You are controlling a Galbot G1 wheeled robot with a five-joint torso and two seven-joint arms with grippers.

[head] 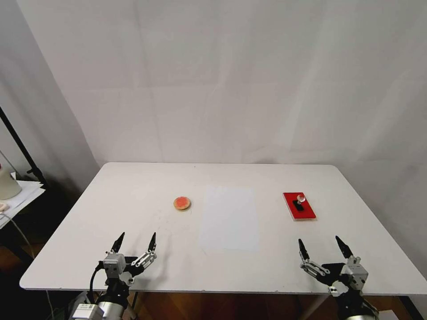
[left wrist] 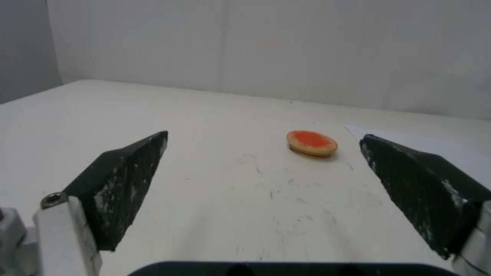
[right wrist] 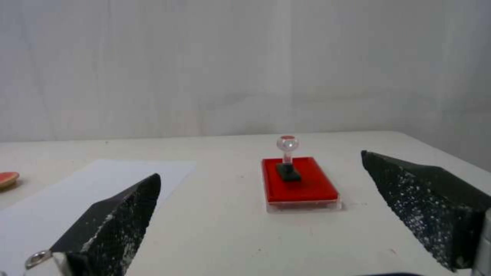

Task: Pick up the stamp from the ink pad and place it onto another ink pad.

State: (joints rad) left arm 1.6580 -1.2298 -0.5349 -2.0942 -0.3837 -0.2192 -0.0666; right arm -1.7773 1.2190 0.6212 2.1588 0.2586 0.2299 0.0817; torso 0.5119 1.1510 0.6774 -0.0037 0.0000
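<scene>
Your left gripper hangs spread wide over the table. The round ink pad lies flat at 1 o'clock, apart from both fingers.

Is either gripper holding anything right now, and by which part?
Nothing is held. The left gripper and right gripper are both open; the black-based, clear-knobbed stamp stands on the red rectangular ink pad.
</scene>
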